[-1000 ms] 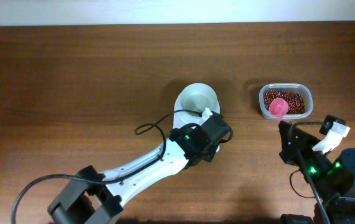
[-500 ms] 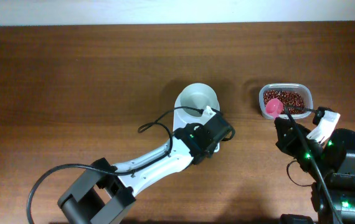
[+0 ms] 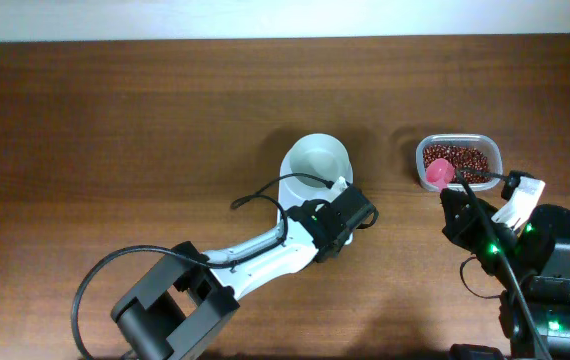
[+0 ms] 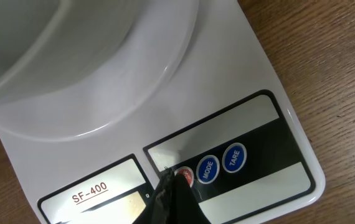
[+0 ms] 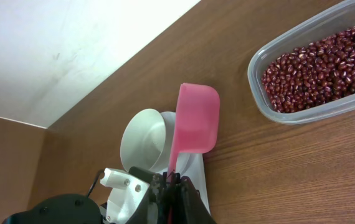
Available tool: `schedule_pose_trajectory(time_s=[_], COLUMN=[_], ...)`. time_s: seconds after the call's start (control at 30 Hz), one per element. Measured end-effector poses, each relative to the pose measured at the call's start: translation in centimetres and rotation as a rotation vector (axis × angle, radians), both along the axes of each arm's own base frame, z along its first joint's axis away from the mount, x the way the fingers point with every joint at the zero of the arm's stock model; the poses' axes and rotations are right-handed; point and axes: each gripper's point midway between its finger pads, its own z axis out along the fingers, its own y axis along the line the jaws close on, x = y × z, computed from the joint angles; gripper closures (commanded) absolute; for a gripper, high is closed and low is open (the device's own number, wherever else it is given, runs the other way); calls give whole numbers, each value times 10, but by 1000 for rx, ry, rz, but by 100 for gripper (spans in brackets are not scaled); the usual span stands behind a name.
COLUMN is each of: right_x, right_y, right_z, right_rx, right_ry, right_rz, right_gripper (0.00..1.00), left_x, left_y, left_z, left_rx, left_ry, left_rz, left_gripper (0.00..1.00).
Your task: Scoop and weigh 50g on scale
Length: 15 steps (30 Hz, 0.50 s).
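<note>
- Sitting mid-table, your scale (image 4: 243,81) carries a white bowl (image 3: 317,160).
- Your beans (image 3: 462,158) fill the clear tub (image 5: 256,81) to its right.
- Your right gripper (image 5: 170,182) clamps the pink scoop (image 5: 196,118) at the tub's left edge.
- Your left gripper (image 4: 172,188), closed on nothing, touches the red button (image 4: 187,177).

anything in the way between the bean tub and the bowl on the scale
Nothing visible: bare table lies between the beans and the bowl. The left gripper is at the buttons of the scale, beside that path, not in it.
</note>
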Motion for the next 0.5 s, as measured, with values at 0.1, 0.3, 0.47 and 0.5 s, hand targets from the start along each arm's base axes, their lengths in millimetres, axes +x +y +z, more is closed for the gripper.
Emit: schedule_pose_trajectory(time_s=[0.1, 0.3, 0.47, 0.5], right_x=[0, 0, 0, 0], right_y=[0, 0, 0, 0], right_z=[0, 0, 0, 0], right_rx=[0, 0, 2, 1], right_ry=[0, 0, 1, 0], right_rz=[0, 0, -1, -1], right_gripper=[96, 96, 96, 96], left_x=[0, -1, -1, -1], left_y=[-4, -6, -6, -6], left_z=[0, -7, -7, -7], left_rx=[-6, 12, 12, 12], left_ry=[-1, 13, 13, 13], left_rz=[-33, -73, -73, -73], left_gripper=[100, 100, 100, 100])
